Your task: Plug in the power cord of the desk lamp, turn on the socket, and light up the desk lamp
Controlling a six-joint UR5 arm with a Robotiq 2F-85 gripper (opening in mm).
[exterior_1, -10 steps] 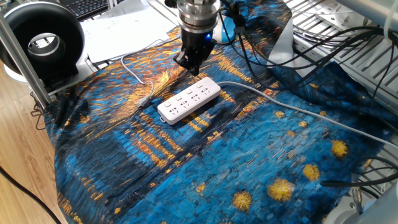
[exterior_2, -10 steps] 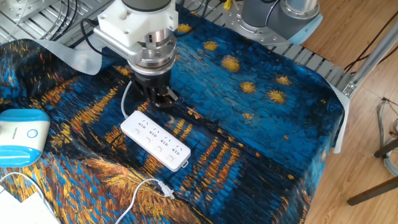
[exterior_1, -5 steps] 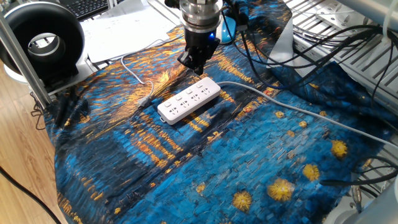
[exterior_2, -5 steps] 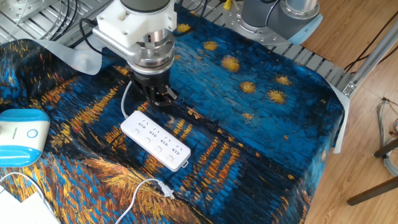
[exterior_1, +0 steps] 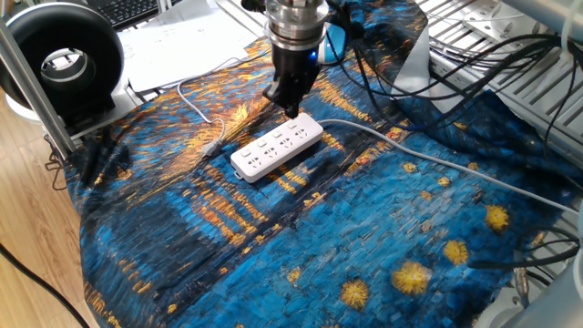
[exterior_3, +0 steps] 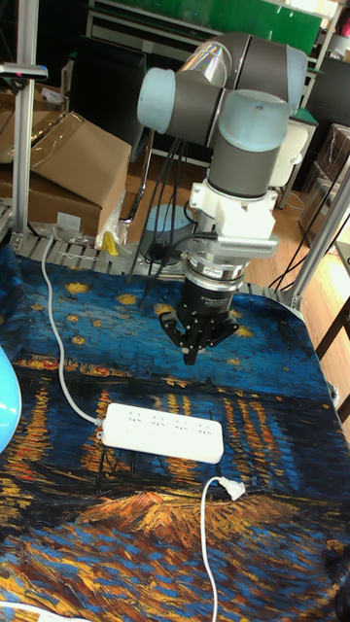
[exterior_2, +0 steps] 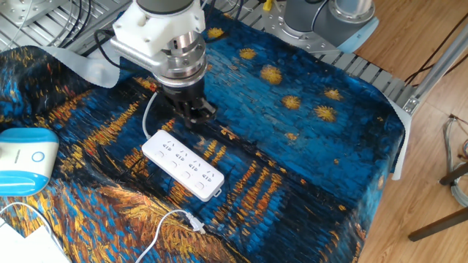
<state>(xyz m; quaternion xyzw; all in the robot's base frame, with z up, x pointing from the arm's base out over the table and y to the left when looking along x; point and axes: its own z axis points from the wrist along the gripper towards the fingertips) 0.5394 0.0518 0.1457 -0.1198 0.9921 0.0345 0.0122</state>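
progress: we judge nothing done | plug point(exterior_3: 231, 488) lies loose, lower centre, beside socket point(exterior_3: 162, 432) | gripper point(exterior_3: 194, 347) pressed together, empty, above socket | plugging, switching, lighting remain

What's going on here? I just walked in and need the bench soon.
A robot arm is working on plugging in a desk lamp. Its gripper hovers well above the white power strip, fingers close together and holding nothing. The lamp's plug lies loose on the cloth beside the strip, so nothing is plugged in yet.
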